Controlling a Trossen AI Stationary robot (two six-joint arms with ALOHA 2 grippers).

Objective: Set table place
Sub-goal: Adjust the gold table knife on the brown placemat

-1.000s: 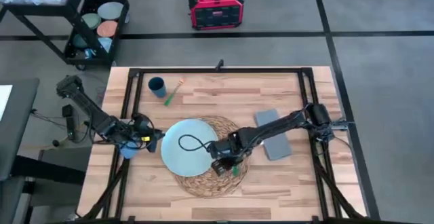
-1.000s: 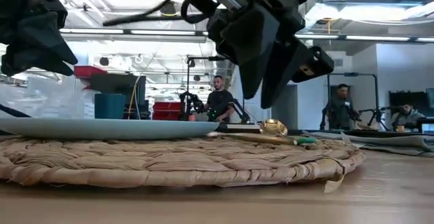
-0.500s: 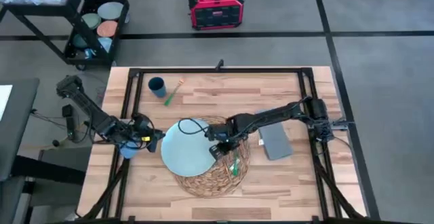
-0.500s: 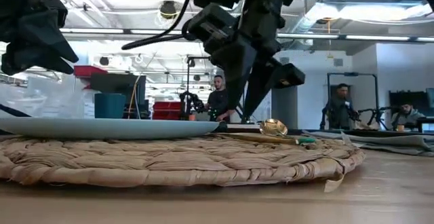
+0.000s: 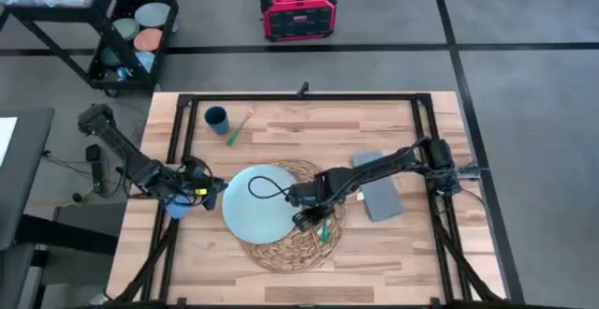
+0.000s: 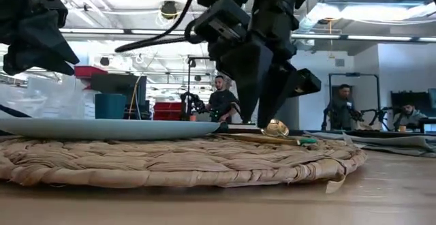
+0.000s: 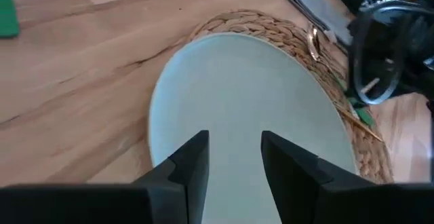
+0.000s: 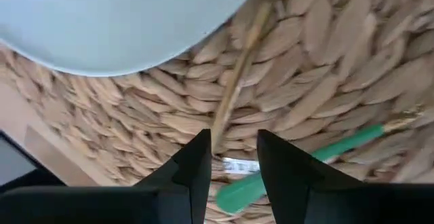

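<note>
The pale blue plate (image 5: 259, 203), one green-handled piece and one tan-handled piece lie on the woven mat (image 5: 323, 248), right gripper (image 5: 309, 213) open above them, left gripper (image 5: 198, 185) open beside; cup (image 5: 216, 117), third piece (image 5: 236, 128) and napkin (image 5: 376, 185) remain apart.

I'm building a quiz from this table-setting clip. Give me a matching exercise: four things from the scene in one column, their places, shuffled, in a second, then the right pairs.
Things:
1. plate
2. napkin
3. cup
4. right gripper

Places:
A. far left part of the table
B. on the woven mat
C. over the mat's right side, above the cutlery
D. on bare wood right of the mat

Pairs: 1-B, 2-D, 3-A, 4-C
</note>
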